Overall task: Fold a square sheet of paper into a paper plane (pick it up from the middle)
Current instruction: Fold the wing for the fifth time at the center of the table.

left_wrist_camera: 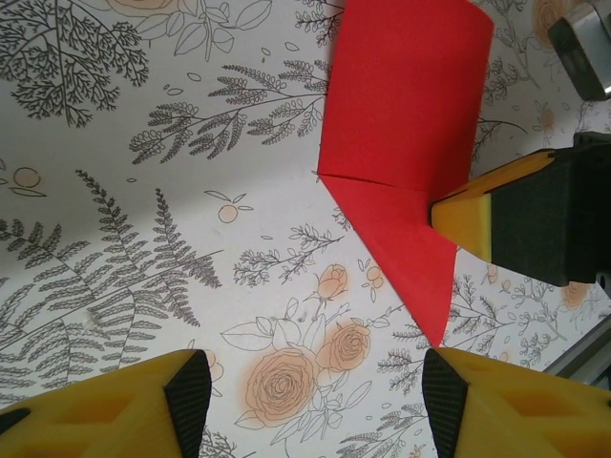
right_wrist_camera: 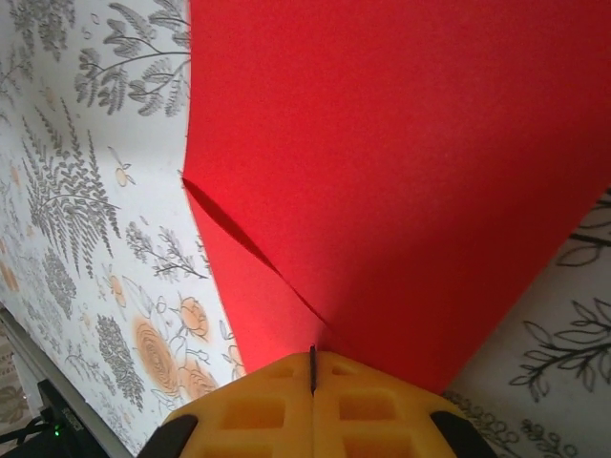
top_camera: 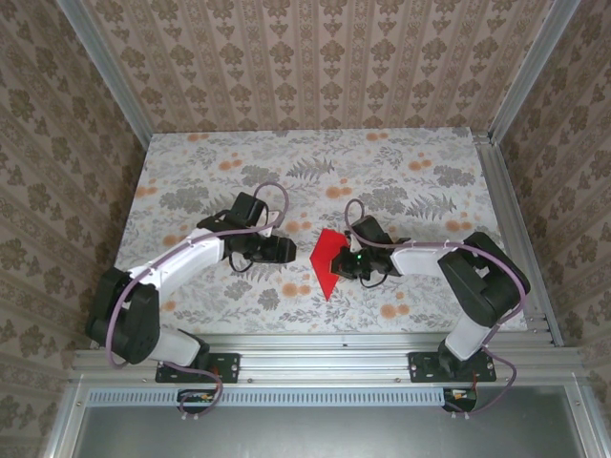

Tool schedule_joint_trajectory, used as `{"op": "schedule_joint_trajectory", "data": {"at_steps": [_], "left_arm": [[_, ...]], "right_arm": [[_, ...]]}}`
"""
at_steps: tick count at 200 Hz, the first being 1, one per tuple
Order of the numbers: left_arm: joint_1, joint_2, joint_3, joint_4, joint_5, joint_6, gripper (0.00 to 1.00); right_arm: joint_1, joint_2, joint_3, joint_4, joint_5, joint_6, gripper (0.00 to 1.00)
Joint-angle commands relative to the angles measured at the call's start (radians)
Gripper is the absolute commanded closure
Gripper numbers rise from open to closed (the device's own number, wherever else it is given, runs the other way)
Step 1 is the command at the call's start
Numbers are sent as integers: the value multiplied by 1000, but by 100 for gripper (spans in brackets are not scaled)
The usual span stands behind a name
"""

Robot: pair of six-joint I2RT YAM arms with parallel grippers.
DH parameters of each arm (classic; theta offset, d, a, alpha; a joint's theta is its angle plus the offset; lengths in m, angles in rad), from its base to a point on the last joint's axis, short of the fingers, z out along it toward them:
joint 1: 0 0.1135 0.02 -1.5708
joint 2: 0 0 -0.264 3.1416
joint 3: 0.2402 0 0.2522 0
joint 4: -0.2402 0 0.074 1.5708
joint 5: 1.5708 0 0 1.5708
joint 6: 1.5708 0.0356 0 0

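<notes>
So the count: one thin matte bright red sheet of paper, two black robot grippers with yellow fingertips, all on one table covered in grey fern and orange flower print. The sheet of paper sits near the front middle of the table, between the two grippers and right up against the right one. The right gripper is clamped tight on it. Its two yellow pads are pressed together with the red edge pinched between them, right where a fold line runs in. From the left wrist camera you can see that same right gripper biting the paper's side edge at the corner of a folded flap. The left gripper is spread wide with nothing in it, sitting beside the paper on its left. The paper's sharp tip points down well clear of the left gripper's fingers. Looks-wise the paper is partly folded: one broad end, one long narrow point aimed at the near edge, a diagonal flap showing, no marks.
</notes>
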Motion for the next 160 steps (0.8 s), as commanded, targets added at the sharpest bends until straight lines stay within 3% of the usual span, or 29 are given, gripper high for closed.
{"op": "schedule_joint_trajectory", "data": {"at_steps": [1, 49, 116, 160], "left_arm": [[8, 18, -15, 31, 40, -30, 37], [-7, 62, -47, 113, 67, -89, 37], [-77, 139, -107, 363, 76, -251, 39], [-100, 201, -101, 448, 51, -299, 48]], "right_arm": [[-17, 27, -40, 86, -42, -1, 95], [-39, 62, -75, 169, -80, 16, 97], [-65, 80, -108, 223, -122, 10, 98], [-73, 84, -108, 241, -145, 8, 98]]}}
